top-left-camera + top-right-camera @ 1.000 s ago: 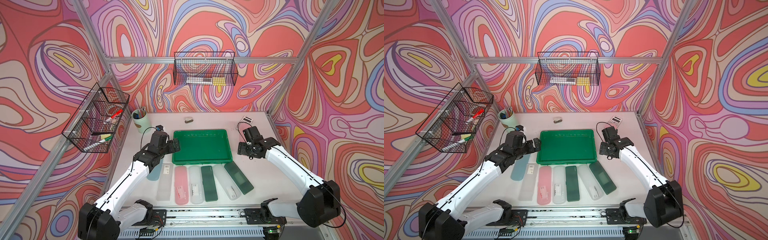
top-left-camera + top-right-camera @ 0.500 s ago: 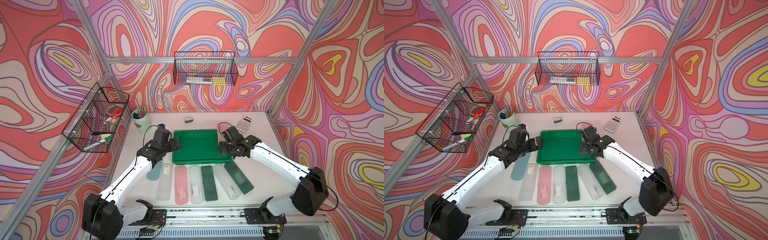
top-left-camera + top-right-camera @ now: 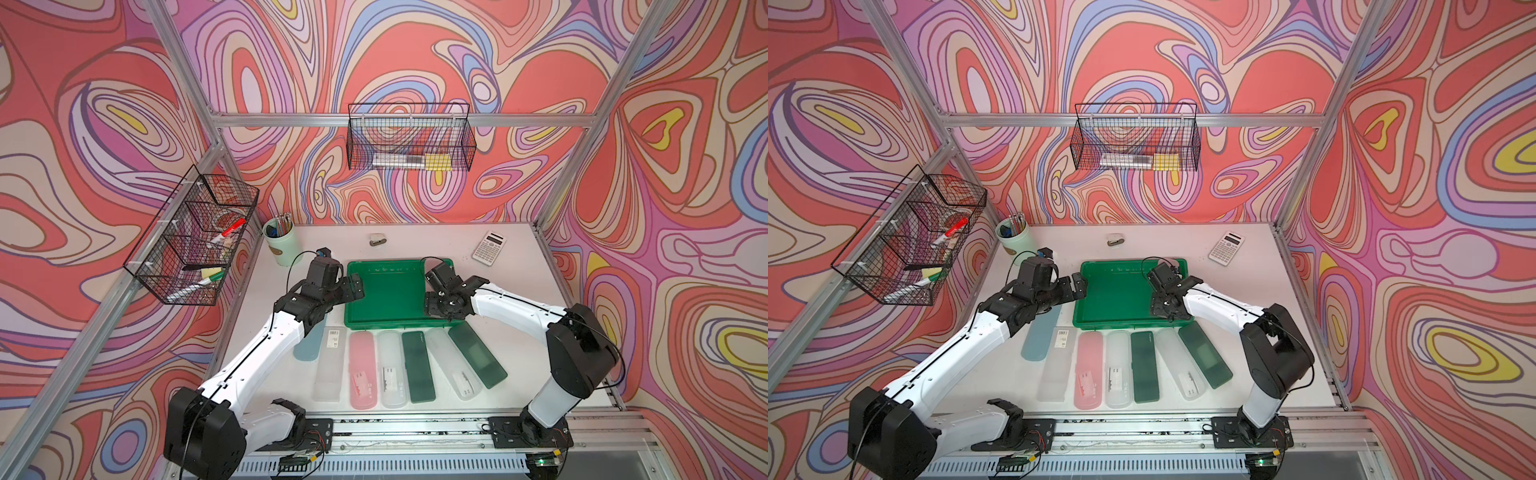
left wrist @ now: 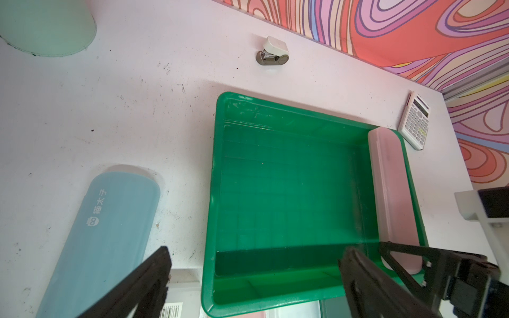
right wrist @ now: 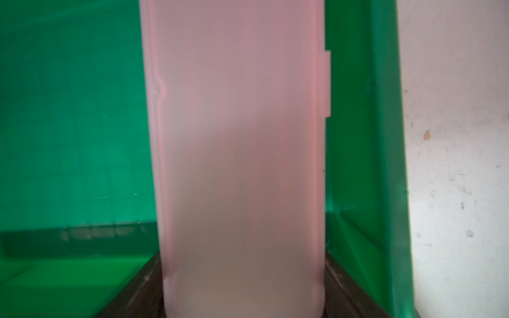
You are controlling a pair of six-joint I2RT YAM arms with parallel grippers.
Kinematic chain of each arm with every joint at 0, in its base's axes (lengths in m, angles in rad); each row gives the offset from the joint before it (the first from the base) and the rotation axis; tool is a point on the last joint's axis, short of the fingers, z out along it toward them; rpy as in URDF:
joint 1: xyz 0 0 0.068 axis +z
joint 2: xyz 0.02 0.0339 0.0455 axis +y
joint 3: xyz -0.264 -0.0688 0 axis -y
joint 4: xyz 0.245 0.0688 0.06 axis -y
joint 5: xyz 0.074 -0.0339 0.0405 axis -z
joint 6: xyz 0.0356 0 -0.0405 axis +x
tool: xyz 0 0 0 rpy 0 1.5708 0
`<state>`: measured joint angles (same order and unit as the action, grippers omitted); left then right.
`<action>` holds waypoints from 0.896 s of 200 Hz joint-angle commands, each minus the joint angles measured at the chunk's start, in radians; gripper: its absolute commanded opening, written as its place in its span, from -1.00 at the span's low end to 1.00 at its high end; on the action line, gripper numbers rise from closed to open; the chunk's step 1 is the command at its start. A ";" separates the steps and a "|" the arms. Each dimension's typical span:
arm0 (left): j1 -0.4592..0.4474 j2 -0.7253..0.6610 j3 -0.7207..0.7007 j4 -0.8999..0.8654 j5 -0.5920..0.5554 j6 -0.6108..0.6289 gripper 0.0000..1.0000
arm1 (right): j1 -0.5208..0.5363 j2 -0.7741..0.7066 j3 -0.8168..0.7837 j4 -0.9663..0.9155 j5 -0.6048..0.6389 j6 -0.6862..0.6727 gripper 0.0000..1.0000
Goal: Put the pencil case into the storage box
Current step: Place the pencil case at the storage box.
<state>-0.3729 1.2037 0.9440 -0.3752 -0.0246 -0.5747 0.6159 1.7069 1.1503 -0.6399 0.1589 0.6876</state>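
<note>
The right end effector [image 3: 441, 302] is seen clenched on a frosted pink pencil case [image 4: 391, 192]. In the right wrist view its dark fingers [image 5: 137, 289] are pressed against both long sides of the case's near end. The case is held lengthwise inside the green storage box [image 3: 386, 299], just beside the box's right wall, with its far end at the far right corner. Whether it is set down on the box floor cannot be told.

The left end effector [image 3: 354, 289] is released. Its jaws are spread wide with nothing between them, and it is held over the box's left rim.

The box is placed near the middle of the white desk [image 3: 519, 282]. Along its near side, seven more cases are laid side by side on the desk. A blue case [image 3: 309, 343] at the left end is partly covered by the left arm. It is followed by a clear case with a barcode label [image 3: 330, 365], a second pink case [image 3: 363, 374], a clear case [image 3: 392, 374], a dark green case [image 3: 417, 365], another clear case [image 3: 455, 365] and a second dark green case [image 3: 478, 353].

Beyond the box, a calculator [image 3: 489, 248], a small stapler [image 3: 377, 240] and a pale green cup [image 3: 280, 249] of pens are seen. Two black wire baskets [image 3: 195, 237] [image 3: 409, 139] are hung on the walls.
</note>
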 commanded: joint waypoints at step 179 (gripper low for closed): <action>0.051 0.202 0.095 0.019 0.009 0.099 0.99 | 0.019 0.026 0.217 -0.108 0.069 -0.129 0.48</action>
<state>-0.3473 1.3151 0.9825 -0.3775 -0.0788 -0.5217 0.6296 1.6978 1.3239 -0.7513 0.2649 0.6186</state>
